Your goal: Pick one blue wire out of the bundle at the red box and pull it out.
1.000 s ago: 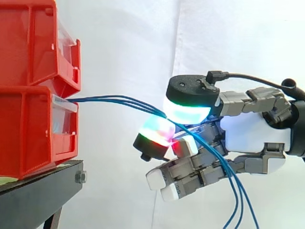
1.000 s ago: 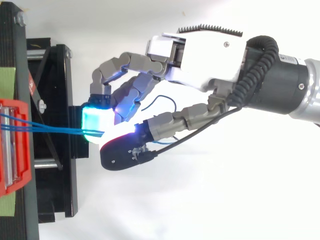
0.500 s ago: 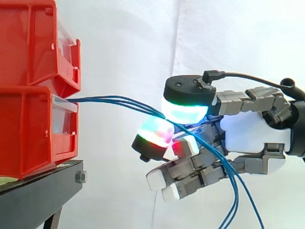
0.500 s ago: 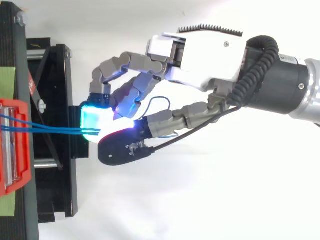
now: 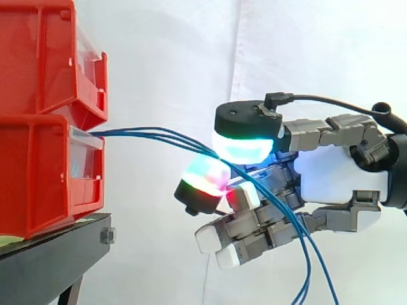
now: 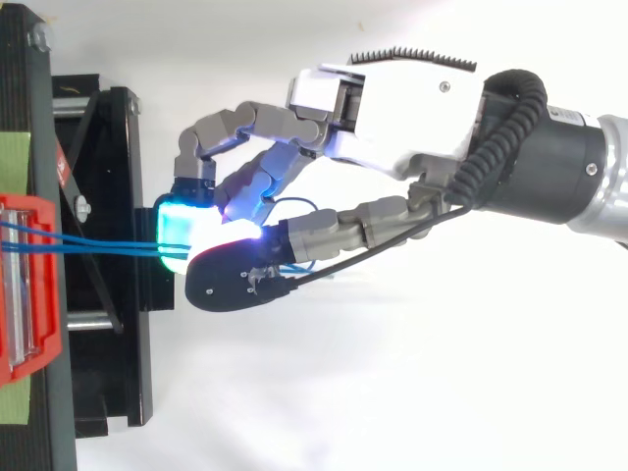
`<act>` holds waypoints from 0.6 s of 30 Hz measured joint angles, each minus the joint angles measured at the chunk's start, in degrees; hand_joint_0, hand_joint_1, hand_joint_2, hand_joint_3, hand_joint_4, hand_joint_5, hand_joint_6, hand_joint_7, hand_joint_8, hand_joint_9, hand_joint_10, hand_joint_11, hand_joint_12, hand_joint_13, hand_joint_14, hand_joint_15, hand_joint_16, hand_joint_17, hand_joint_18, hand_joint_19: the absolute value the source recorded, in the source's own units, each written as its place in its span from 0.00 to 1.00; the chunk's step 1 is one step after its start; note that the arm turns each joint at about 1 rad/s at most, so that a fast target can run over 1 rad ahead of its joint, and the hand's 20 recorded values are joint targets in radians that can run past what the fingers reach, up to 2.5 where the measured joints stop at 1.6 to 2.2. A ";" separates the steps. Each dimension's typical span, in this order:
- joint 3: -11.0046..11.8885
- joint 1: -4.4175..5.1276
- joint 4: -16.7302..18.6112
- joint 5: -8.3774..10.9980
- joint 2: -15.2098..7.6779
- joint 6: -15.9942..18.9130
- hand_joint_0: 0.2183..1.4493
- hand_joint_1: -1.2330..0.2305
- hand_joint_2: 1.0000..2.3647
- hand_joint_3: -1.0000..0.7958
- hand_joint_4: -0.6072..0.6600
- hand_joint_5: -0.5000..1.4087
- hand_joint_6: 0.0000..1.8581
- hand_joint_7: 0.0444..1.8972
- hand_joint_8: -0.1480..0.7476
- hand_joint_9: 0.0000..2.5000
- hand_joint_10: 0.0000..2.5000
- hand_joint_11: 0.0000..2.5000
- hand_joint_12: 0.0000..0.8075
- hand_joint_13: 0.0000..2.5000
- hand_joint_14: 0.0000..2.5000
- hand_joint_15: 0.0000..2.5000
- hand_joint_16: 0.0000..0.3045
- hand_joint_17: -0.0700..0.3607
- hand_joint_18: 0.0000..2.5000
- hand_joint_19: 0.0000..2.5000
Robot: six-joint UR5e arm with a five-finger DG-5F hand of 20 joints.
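Hand [image 5: 337, 178] in from right, thumb and finger pinching blue wires [image 5: 152, 132]

A robot test lab: a white curtain [image 5: 172, 63] hangs as backdrop, stacked red bins [image 5: 44, 121] sit on a black metal stand [image 5: 51, 260] at nine o'clock, and a robot arm [image 6: 559, 167] juts in from three o'clock.

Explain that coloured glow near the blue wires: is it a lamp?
No lamp: in the side view the hand's own pads glow cyan, green and red, tinting its palm bluish; in the top view a cyan pad shines where the hand pinches the blue wires.
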 measured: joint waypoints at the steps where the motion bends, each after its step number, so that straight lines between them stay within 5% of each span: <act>1: 0.00 0.00 0.00 0.00 0.00 0.00 0.33 0.31 0.00 0.57 0.84 0.18 0.44 0.49 0.56 0.43 0.01 0.38 0.55 0.29 0.01 0.16 0.24 0.54 0.25 0.13; 11: 0.00 -0.04 -0.29 0.01 0.00 0.00 0.32 0.31 0.01 0.54 0.80 0.18 0.45 0.47 0.55 0.42 0.01 0.40 0.53 0.28 0.01 0.16 0.23 0.52 0.23 0.14; 16: 0.00 -0.05 -0.87 0.00 -0.01 0.00 0.32 0.32 0.02 0.54 0.82 0.19 0.44 0.51 0.55 0.43 0.01 0.33 0.55 0.29 0.01 0.15 0.24 0.55 0.26 0.14; 18: 0.00 -0.04 -0.88 0.00 -0.01 0.00 0.20 0.36 0.40 0.47 0.84 0.20 0.42 0.54 0.56 0.44 0.01 0.30 0.58 0.31 0.01 0.15 0.27 0.59 0.28 0.13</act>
